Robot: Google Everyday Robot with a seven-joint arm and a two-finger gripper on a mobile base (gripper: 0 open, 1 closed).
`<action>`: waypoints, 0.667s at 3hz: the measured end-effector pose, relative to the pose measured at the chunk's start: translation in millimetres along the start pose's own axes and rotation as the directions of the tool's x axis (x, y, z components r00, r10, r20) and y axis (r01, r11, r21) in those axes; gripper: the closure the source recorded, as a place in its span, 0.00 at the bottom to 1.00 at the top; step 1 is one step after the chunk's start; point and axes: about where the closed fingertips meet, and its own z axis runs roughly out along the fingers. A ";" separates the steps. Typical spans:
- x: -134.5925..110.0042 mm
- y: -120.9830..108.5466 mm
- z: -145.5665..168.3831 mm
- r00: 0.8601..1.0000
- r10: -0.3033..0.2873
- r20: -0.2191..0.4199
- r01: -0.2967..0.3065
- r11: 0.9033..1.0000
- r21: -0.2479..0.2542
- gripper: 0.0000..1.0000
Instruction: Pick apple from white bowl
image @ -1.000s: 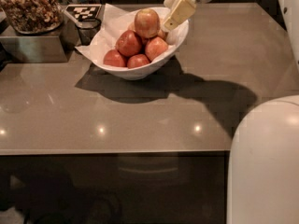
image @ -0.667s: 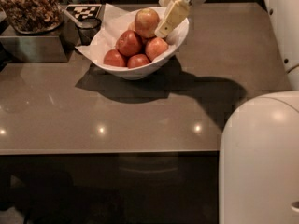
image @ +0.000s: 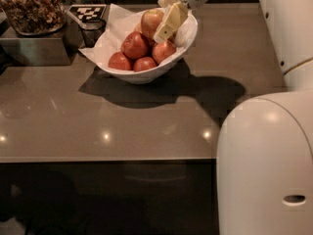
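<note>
The apple sits atop the pile, right against the left side of the claw. It looks firm, fairly heavy and glossy enough to slip, so I would grip it across its widest middle, clear of the smaller red apples below the claw. The claw is apart, not clamped on it; under it, the white bowl rests on the counter.

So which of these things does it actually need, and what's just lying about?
Needed:
gripper, over the bowl, against the apple's right side
yellow-red apple
white bowl

Lying about:
smaller dark red apples
paper lining
snack bin
checkered tag
</note>
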 end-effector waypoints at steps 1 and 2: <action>-3.3 -1.2 10.2 1.000 -0.003 0.009 0.003 1.000 -0.018 0.14; -7.6 -1.8 18.4 1.000 -0.008 0.020 0.009 0.999 -0.032 0.14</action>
